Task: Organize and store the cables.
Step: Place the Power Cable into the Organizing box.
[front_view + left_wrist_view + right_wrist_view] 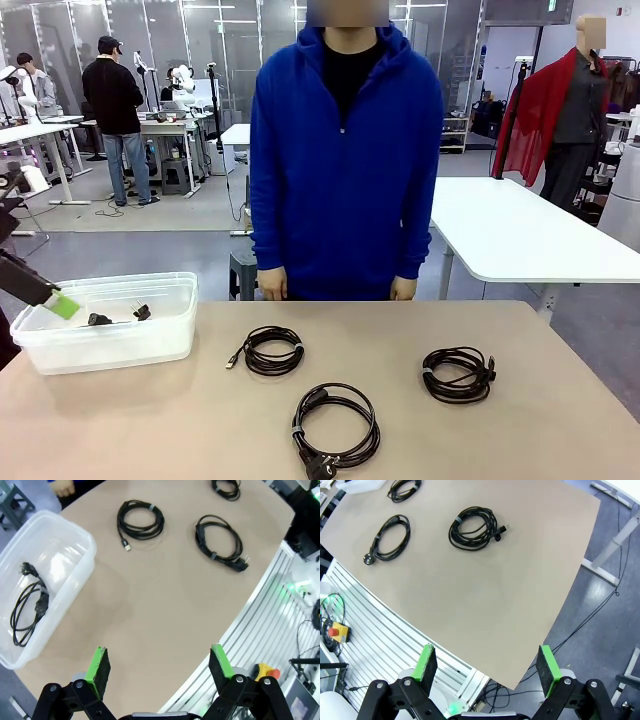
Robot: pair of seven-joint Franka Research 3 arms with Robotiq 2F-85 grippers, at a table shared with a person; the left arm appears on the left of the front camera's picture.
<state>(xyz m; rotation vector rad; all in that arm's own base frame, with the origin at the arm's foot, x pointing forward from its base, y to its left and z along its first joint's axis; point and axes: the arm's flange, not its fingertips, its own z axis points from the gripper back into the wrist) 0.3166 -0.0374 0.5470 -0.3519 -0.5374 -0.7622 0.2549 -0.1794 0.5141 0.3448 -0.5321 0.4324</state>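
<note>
– Left gripper [160, 662] state? Quick.
– Released. Green pads [100, 665] spread wide, nothing between them. It hangs high over the near-left part of the tan tabletop [165, 605]. From the front it sits at the left end of the clear plastic storage bin [110, 345], about level with the rim.
– Right gripper [486, 664]?
– Same: jaws wide apart, empty, up above the table's near-right edge, grey floor off to one side.
– Cables, where?
– Four. One thin black cord with a small plug [27, 605] lies in loose loops inside the bin. Three lie flat on the table, apart from each other:
  - thin black coil with a USB end [270, 350], left of centre, nearest the bin;
  - thicker black coil with a power plug [335, 428], front middle;
  - bunched black coil with a small plug end [458, 373], on the right.
– Any touching a gripper?
– No, all well apart from both.
– Person?
– Person in a blue hooded jacket [345, 150] stands at the far edge, arms down, hands [271, 283] low by the table edge, away from every coil.
</note>
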